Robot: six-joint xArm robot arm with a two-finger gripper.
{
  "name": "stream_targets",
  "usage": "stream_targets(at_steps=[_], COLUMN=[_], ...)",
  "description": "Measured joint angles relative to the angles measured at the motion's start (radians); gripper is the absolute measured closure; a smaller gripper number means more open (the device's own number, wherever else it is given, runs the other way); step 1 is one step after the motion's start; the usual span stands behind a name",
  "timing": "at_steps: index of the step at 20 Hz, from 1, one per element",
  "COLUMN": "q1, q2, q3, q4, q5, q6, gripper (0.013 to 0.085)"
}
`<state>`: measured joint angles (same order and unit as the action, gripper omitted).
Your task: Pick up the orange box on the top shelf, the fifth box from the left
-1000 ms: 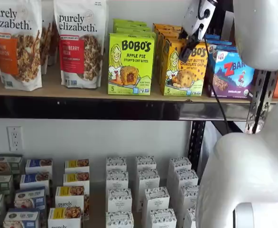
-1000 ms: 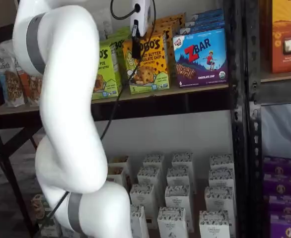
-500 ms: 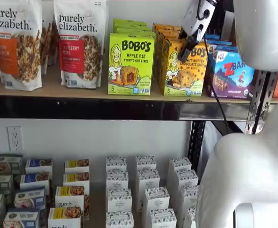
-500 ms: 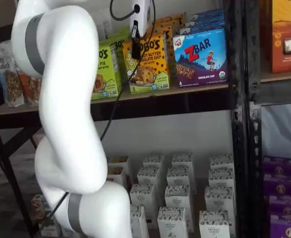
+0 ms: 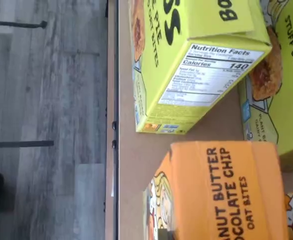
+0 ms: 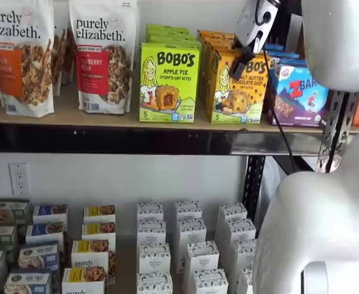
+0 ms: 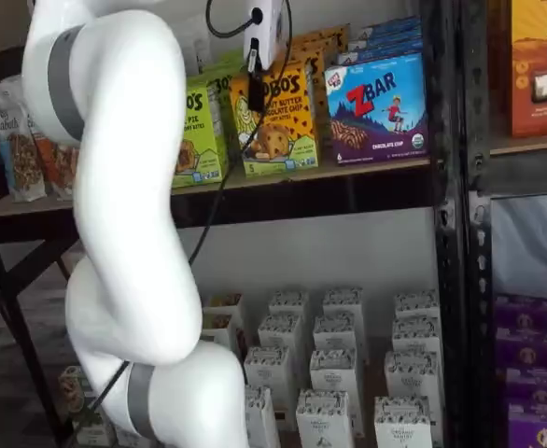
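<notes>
The orange box [image 6: 238, 92] reads "Peanut Butter Chocolate Chip" and stands at the front of a row of like boxes on the top shelf [image 6: 136, 139], between the lime-green Apple Pie box and the blue Zbar box. It shows in both shelf views [image 7: 278, 121] and close up in the wrist view [image 5: 226, 195]. My gripper [image 6: 241, 61] hangs at the orange box's upper edge, white body above and black fingers below, also in a shelf view [image 7: 255, 86]. No gap between the fingers shows, and the orange box is between them.
The lime-green Apple Pie box [image 6: 169, 82] stands left of the orange box, the Zbar box [image 6: 299, 95] right of it. Granola bags [image 6: 103, 55] stand further left. Small white boxes [image 6: 188, 245] fill the lower level. A black upright [image 7: 446, 187] stands at the shelf's right.
</notes>
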<state>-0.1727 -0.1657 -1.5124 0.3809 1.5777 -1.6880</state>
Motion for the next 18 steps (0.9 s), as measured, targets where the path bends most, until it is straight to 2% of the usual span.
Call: stream_targets(at_steps=[11, 18], q1=[-0.003, -0.007], q2=[-0.054, -0.078], q3=[0.020, 0.002], q4=[0.006, 0.017], q5=[0.059, 0.153], q6=[0.012, 0.026], gripper=[0.0570, 0.0570])
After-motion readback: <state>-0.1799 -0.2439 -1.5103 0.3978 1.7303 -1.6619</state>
